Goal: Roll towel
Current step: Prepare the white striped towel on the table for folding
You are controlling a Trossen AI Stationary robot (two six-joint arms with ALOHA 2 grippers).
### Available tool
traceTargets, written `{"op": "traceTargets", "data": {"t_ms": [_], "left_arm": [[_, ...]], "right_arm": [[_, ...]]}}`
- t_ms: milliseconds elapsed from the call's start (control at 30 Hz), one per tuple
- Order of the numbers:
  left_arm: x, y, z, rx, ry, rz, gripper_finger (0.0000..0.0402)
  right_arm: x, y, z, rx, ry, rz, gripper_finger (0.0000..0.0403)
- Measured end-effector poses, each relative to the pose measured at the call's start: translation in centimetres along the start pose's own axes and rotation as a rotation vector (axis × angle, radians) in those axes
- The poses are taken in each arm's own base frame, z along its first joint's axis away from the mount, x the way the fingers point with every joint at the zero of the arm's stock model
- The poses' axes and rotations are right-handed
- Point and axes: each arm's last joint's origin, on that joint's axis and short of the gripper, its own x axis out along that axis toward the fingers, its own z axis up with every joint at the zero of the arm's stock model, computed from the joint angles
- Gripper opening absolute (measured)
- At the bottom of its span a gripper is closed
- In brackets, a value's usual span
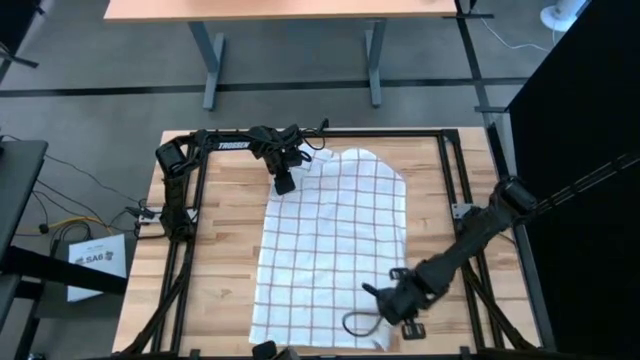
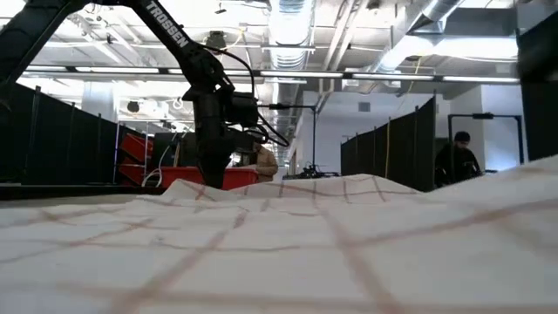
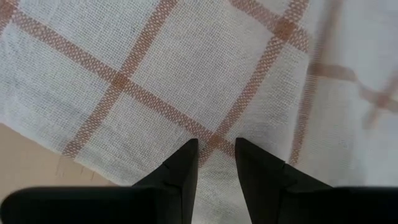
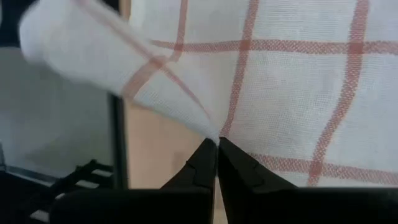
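Two pincers work on the towel (image 1: 335, 245), which lies spread along the middle of the wooden tabletop (image 1: 225, 250), mostly flat with soft wrinkles and its near right corner lifted. The left pincer (image 1: 284, 183) sits at the towel's far left corner, its fingers (image 3: 180, 171) slightly parted over the hem, with cloth showing in the narrow gap; whether they grip it cannot be told. The right pincer (image 1: 372, 293) is at the towel's near right corner, its fingers (image 4: 205, 158) pressed together on a pinched fold of the cloth, which rises from their tips in a small peak.
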Motion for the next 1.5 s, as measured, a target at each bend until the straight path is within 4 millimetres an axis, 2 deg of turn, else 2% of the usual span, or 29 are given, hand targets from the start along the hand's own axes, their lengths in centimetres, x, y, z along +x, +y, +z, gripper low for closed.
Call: {"op": "traceTargets", "data": {"t_ms": [133, 300, 400, 533, 633, 767, 933, 1133, 1233, 1333, 1400, 1500], "left_arm": [[0.0, 0.0, 0.0, 0.002, 0.000, 0.000, 0.0093], [0.0, 0.0, -0.1, -0.006, 0.007, -0.002, 0.0093], [0.0, 0.0, -0.1, -0.009, 0.008, -0.002, 0.0093], [-0.3, 0.0, 0.2, -0.008, -0.004, 0.002, 0.0093], [-1.8, -0.1, 0.6, -0.005, -0.046, 0.018, 0.0093], [-5.5, -0.4, 1.4, 0.001, -0.131, 0.042, 0.0093], [-7.5, -1.0, 1.7, -0.008, -0.158, 0.045, 0.0093], [-9.3, -1.9, 1.9, -0.016, -0.183, 0.043, 0.0093], [-7.7, -2.0, 2.7, -0.003, -0.183, 0.038, 0.0093], [-4.8, -1.8, 3.1, -0.011, -0.123, -0.029, 0.0093], [-2.7, -1.5, 3.1, -0.032, -0.057, -0.048, 0.0093], [-0.1, -1.3, 2.7, -0.071, 0.048, -0.063, 0.0093]], "right_arm": [[0.6, 1.4, -2.0, 0.031, 0.036, -0.027, 0.0000], [1.3, 1.0, -2.8, 0.138, 0.047, -0.070, 0.0003], [1.3, 1.5, -3.1, 0.179, 0.043, -0.062, 0.0021], [1.2, 2.4, -3.8, 0.220, 0.092, -0.030, 0.0067], [0.0, 2.5, -3.5, 0.217, 0.090, -0.043, 0.0104], [-3.0, 0.6, -2.2, 0.228, -0.038, -0.127, 0.0140], [-7.3, -5.3, 0.0, 0.286, -0.180, -0.306, 0.0154], [-12.3, -12.8, 0.2, 0.385, -0.260, -0.559, 0.0166], [-13.1, -17.9, 0.8, 0.500, -0.279, -0.581, 0.0163], [-12.8, -22.4, 0.6, 0.541, -0.277, -0.539, 0.0162], [-12.5, -24.9, 0.3, 0.554, -0.304, -0.503, 0.0162], [-12.4, -27.6, -0.5, 0.564, -0.318, -0.478, 0.0162]]}}
